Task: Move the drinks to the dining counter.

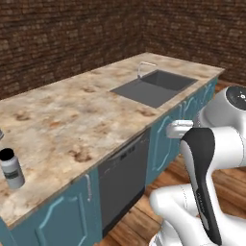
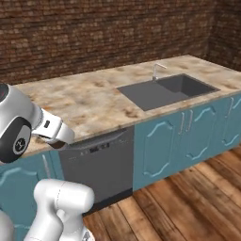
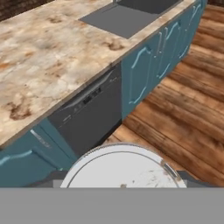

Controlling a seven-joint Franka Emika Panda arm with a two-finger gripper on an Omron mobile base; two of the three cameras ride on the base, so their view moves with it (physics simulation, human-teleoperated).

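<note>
One bottle [image 1: 11,168] stands upright at 9 o'clock on the marble table [image 1: 72,120]; jaws' state cannot be told.

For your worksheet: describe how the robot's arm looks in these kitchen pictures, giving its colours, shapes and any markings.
The arm is built of glossy white, rounded segments. One link carries a long black, tapering panel along its face. The joints end in dark round caps: one in the left base view, another in the right base view with small pale marks. No cables show.

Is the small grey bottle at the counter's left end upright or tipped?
Upright: the small pale grey bottle with black cap stands on its base on the mottled marble counter, cap on top.
</note>
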